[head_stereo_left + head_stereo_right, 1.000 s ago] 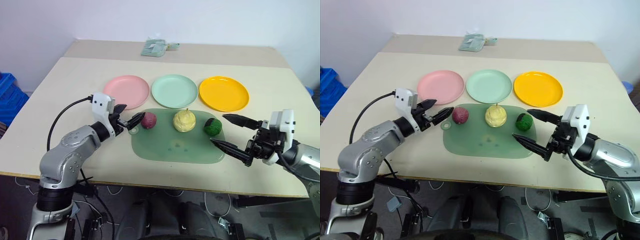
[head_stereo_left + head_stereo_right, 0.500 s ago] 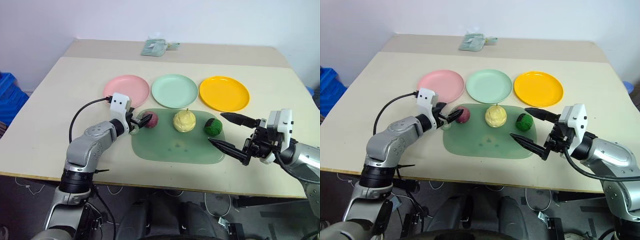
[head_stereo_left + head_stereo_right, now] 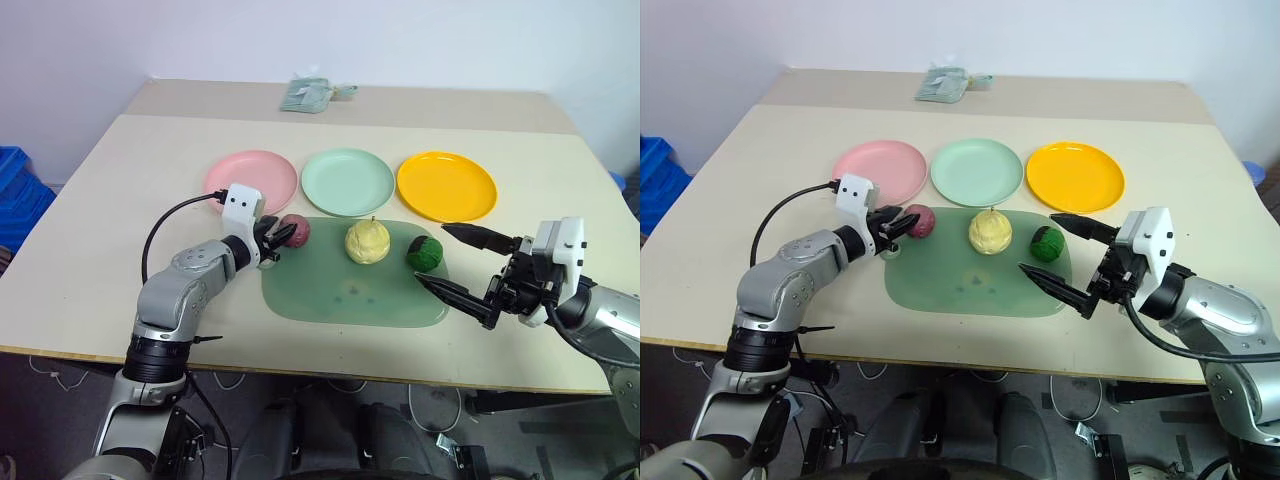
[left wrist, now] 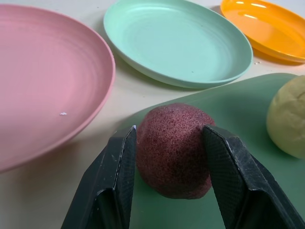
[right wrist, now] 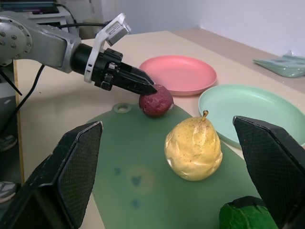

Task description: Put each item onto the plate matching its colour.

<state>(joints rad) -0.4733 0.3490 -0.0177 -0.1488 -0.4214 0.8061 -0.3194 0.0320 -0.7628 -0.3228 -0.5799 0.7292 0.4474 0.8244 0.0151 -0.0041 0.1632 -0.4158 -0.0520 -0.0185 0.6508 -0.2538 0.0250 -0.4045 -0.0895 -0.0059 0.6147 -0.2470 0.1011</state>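
Spongy-looking and matte, the reddish-purple lump (image 4: 174,150) sits at the green mat's (image 3: 345,295) far left corner, just short of the pink plate (image 3: 250,180). It is probably light and slightly yielding, best squeezed across its middle. The left gripper (image 4: 170,160) brackets it there, fingers narrowed to its sides; the right gripper (image 3: 468,268) hangs wide, holding nothing.

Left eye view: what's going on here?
The left gripper has its fingers on either side of the reddish-purple lump, which sits at the corner of the green mat nearest the pink plate. The right gripper hovers open beside the green ball. The yellow pear sits mid-mat. The mint plate and the yellow-orange plate hold nothing.
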